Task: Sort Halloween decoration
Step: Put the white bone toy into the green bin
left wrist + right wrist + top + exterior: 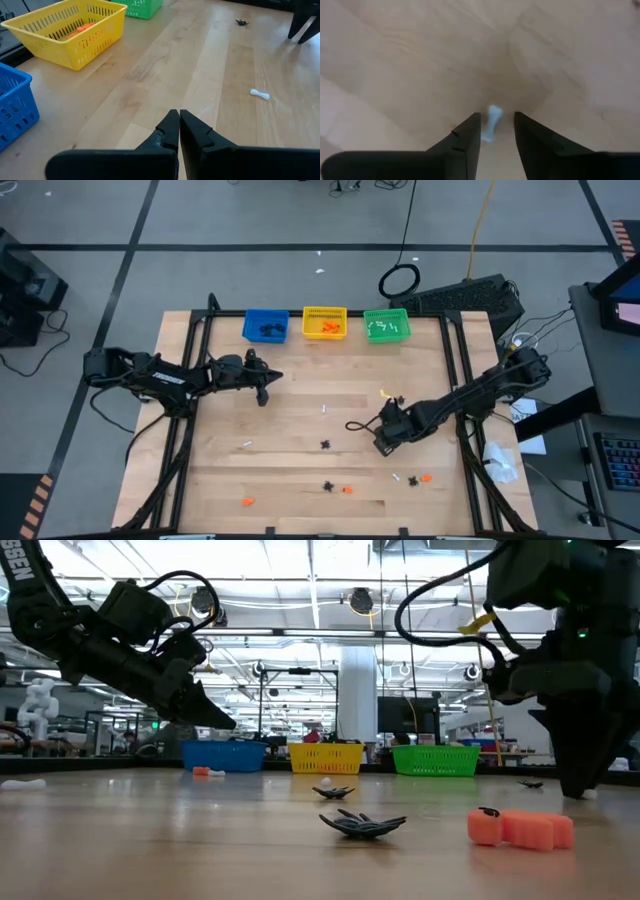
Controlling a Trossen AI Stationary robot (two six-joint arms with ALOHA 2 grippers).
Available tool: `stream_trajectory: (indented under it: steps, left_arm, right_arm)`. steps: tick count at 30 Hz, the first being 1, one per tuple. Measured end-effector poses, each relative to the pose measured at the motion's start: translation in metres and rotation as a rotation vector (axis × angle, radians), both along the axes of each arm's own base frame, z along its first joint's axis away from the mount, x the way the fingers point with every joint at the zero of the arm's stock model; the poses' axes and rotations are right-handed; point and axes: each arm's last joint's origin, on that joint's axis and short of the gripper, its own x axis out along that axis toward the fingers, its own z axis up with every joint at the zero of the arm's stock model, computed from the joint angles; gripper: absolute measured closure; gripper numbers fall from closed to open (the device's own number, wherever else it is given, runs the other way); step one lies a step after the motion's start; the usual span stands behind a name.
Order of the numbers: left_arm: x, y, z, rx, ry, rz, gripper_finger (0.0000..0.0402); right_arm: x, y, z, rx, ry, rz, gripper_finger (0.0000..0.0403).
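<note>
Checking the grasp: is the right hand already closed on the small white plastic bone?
No, the right hand is open, with the small white plastic bone between its fingers.

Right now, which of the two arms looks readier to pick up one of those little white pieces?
The right. Its gripper is down at the table with open fingers on either side of a small white piece. The left gripper is shut, raised above the wood near the blue bin.
</note>
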Motion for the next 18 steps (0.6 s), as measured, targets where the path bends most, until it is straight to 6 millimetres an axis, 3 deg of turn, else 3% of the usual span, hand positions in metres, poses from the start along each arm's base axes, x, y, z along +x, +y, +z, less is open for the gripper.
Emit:
stream_trajectory:
  steps: [7, 14, 18]
  left_arm:
    - [0.0000, 0.0000, 0.0000, -0.001, 0.000, 0.000, 0.0396]
    - [0.0000, 0.0000, 0.0000, -0.001, 0.000, 0.000, 0.0396]
    - [0.0000, 0.0000, 0.0000, -0.001, -0.001, 0.000, 0.0396]
  right_arm:
    - [0.0025, 0.0009, -0.0077, 0.001, 0.037, 0.014, 0.0327]
    - [0.0029, -0.0024, -0.0080, -0.016, 0.045, 0.141, 0.0392]
    - [0.0044, -0.0065, -0.0031, -0.022, 0.031, 0.223, 0.0395]
